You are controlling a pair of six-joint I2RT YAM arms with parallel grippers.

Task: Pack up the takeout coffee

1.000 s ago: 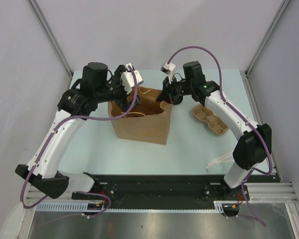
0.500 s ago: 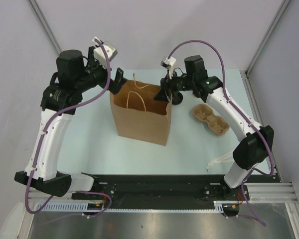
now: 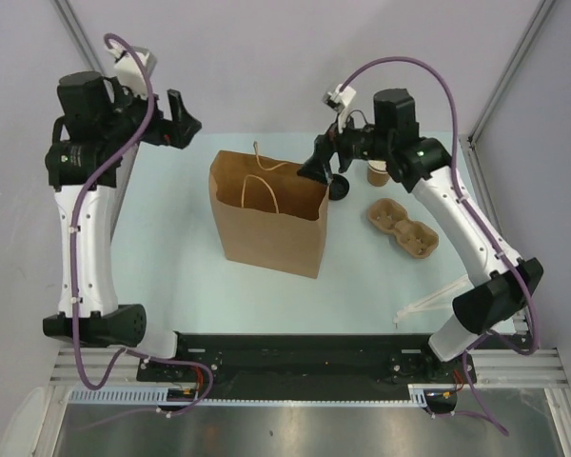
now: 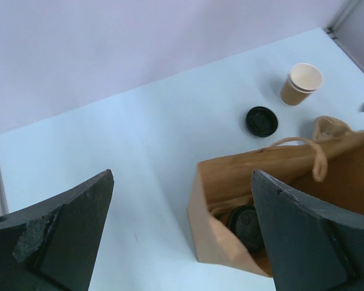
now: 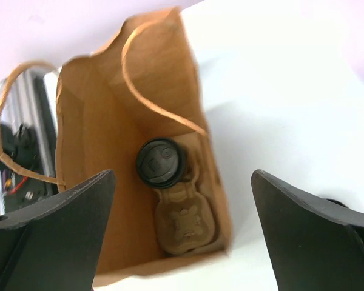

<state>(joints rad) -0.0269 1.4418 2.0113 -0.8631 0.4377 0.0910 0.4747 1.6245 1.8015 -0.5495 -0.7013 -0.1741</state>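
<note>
A small tan lidless paper cup [image 4: 301, 83] stands on the table behind the brown paper bag [image 3: 266, 217], and a round black lid [image 4: 261, 120] lies close to it. My left gripper [image 3: 178, 120] hangs open high at the back left, well clear of the bag [image 4: 230, 182]. My right gripper [image 3: 319, 169] is open just above the bag's right rim, holding nothing. Looking down into the bag [image 5: 103, 151] from the right wrist, I see a pulp tray [image 5: 188, 224] carrying the takeout coffee, a black-lidded cup [image 5: 161, 161].
A second moulded-pulp two-hole tray [image 3: 403, 227] lies on the table to the right of the bag. The bag's twine handles [image 3: 263, 186] stand up from its mouth. White items [image 3: 423, 307] lie near the front right edge.
My right gripper has opened and drawn back a little from the bag's rim. The left arm has swung up and away to the back left. The bag now stands upright on its own.
</note>
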